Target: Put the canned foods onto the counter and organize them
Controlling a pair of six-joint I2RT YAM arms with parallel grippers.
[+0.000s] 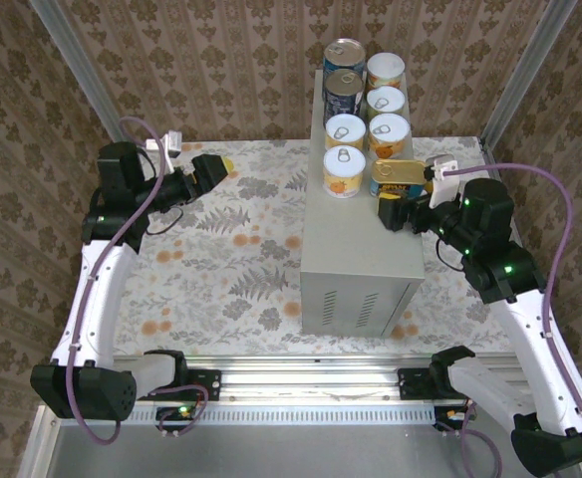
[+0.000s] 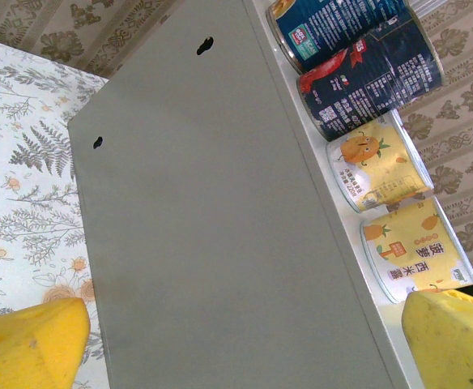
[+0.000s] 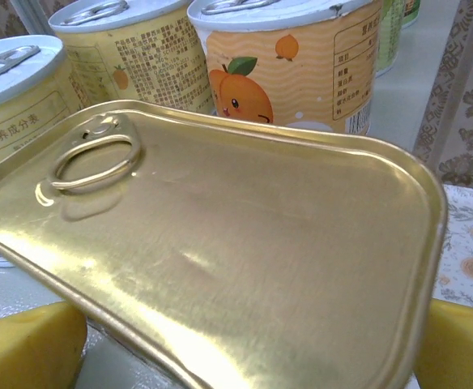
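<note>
The floral-patterned floor (image 1: 221,259) spreads under everything, and on its right half stands the tall pale grey-beige rectangular metal surface (image 1: 356,249), its flat top bare at the near end. The white-and-black left arm (image 1: 102,279) reaches up the left side and the matching right arm (image 1: 530,299) up the right side. The canned foods stand upright on the far half of the metal surface in two close rows that run from near to far. The two taller blue-labelled silver-topped cans (image 1: 344,70) take the far end of the left row. The shorter yellow, orange and green cans with white pull-tab lids (image 1: 345,147) make up the rest of both rows. The flat oblong tin with a gold lid and yellow-blue side (image 1: 401,174) lies at the near end of the right row, by the right edge of the top. The right tool (image 1: 399,204) sits just near of that tin, spread wide, with a yellow pad (image 3: 26,348) at each near corner; whether they touch it I cannot tell. The left tool (image 1: 213,169) hangs over the floor, well apart from the metal surface, spread wide and holding nothing.
</note>
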